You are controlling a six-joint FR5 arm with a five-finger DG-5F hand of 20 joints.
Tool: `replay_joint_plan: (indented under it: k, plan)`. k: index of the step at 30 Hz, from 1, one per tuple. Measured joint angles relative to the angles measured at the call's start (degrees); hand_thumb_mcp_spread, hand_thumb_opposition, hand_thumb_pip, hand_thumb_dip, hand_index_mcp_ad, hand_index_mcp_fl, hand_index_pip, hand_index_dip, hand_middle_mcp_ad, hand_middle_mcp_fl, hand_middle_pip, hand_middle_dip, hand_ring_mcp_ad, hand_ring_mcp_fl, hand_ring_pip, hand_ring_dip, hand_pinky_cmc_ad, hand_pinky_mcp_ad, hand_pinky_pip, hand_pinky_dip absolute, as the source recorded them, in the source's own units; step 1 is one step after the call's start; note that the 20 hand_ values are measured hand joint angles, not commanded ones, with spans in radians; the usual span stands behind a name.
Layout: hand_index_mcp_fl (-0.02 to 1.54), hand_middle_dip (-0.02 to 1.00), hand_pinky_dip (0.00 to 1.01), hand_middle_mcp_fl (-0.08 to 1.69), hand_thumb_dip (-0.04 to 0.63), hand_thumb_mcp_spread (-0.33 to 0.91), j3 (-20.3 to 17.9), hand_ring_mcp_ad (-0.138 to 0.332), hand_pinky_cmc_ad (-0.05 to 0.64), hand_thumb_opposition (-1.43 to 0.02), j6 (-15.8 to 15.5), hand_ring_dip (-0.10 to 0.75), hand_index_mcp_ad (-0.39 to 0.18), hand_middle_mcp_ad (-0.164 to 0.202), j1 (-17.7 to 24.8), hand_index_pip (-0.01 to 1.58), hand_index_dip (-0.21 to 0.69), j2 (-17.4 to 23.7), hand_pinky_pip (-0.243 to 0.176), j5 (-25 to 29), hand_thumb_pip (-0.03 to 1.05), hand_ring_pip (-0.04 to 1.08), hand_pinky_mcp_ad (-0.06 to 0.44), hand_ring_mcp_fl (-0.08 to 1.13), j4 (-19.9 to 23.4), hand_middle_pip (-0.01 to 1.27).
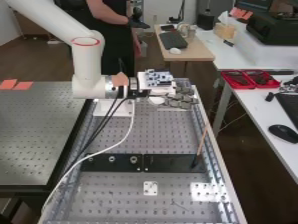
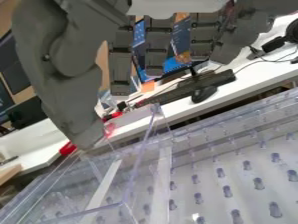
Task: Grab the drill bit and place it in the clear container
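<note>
Robot hand (image 2: 157, 47) is open, fingers extended, nothing gripped; clear container (image 2: 141, 150) sits on the desk (image 1: 120, 187), near and below the hand; drill bit's location, bearing from the hand and long axis can't be told; pickup likely hinges on that bearing.

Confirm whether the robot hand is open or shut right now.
Open: in the wrist view, the robot hand has straight fingers, apart from its thumb.

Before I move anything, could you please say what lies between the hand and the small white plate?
In the high view, perforated bench top and a dark bar lie between the hand and the small white plate.
</note>
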Motion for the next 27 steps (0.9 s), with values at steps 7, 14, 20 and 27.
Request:
replay_joint_plan:
  k: [7,14,20,27]
  plan:
    - [0.21,0.14,0.24,0.09,0.251,0.36,-0.5,0.195,0.278,-0.83,0.0,-0.03,-0.152,0.005,-0.2,0.6,0.01,0.8,-0.098,0.1,0.64,0.09,0.133,0.0,0.4,0.12]
    - [0.21,0.14,0.25,0.09,0.251,0.36,-1.8,0.195,0.278,-0.83,-0.6,-0.026,-0.152,0.005,-2.3,0.6,0.01,4.7,-0.098,1.1,0.64,0.09,0.136,0.0,1.3,0.13]
    - [0.23,0.14,0.25,0.09,0.251,0.35,-3.3,0.195,0.279,-0.82,-1.2,-0.026,-0.136,0.005,-4.5,0.56,0.01,8.9,-0.096,2.7,0.64,0.09,0.133,0.0,1.5,0.13]
    - [0.26,0.14,0.26,0.1,0.253,0.35,-6.1,0.195,0.264,-0.82,-1.5,-0.026,-0.136,0.005,-5.9,0.51,0.01,14.6,-0.094,5.3,0.62,0.09,0.136,-0.01,1.6,0.13]
